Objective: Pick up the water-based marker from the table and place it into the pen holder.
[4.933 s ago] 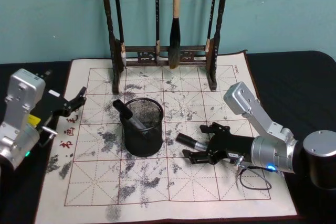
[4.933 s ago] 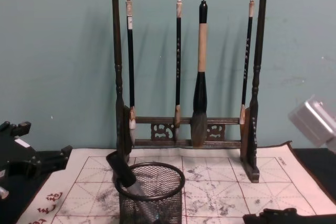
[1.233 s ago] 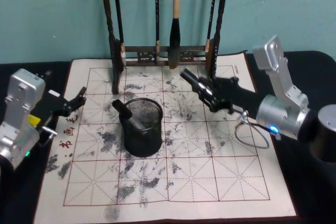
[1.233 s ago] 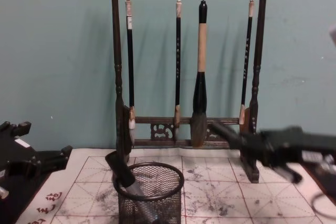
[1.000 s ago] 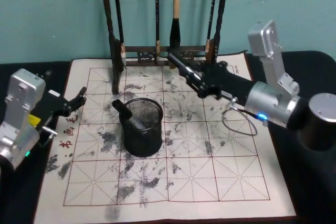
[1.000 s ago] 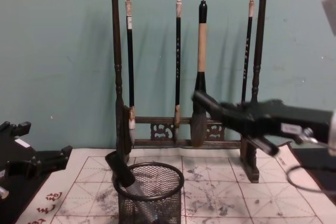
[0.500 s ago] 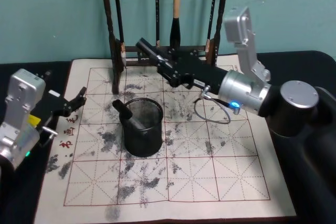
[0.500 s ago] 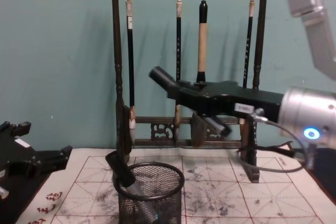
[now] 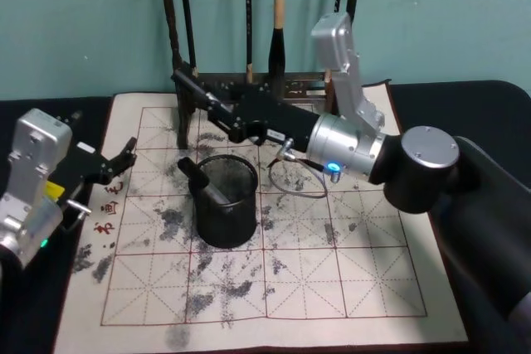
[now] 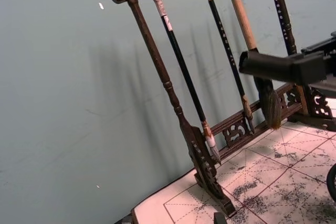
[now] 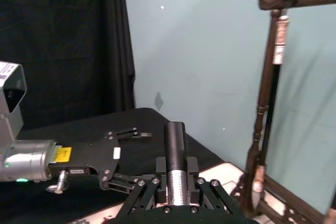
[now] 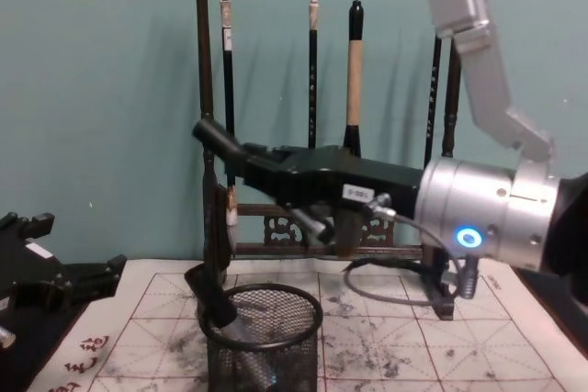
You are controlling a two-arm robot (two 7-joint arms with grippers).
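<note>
Above the pen holder [image 12: 262, 337], toward the brush rack [image 12: 207, 135], our right gripper [image 9: 217, 111] clamps the marker [image 12: 219, 142] at a slant. We judge it may strike the rim, or the marker already inside, unless tipped upright first. Left gripper [image 9: 124, 155] idles beside the mat, fingers apart.

Calligraphy practice setup: carved wooden brush rack [image 12: 322, 107], hanging brushes [image 12: 353, 126], ink-stained grid mat [image 9: 348, 271], teal backdrop wall [image 9: 83, 22].

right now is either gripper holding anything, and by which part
The right gripper is shut on the water-based marker, clamping its silver-grey barrel, black cap pointing forward. The left gripper is open, holding nothing.
</note>
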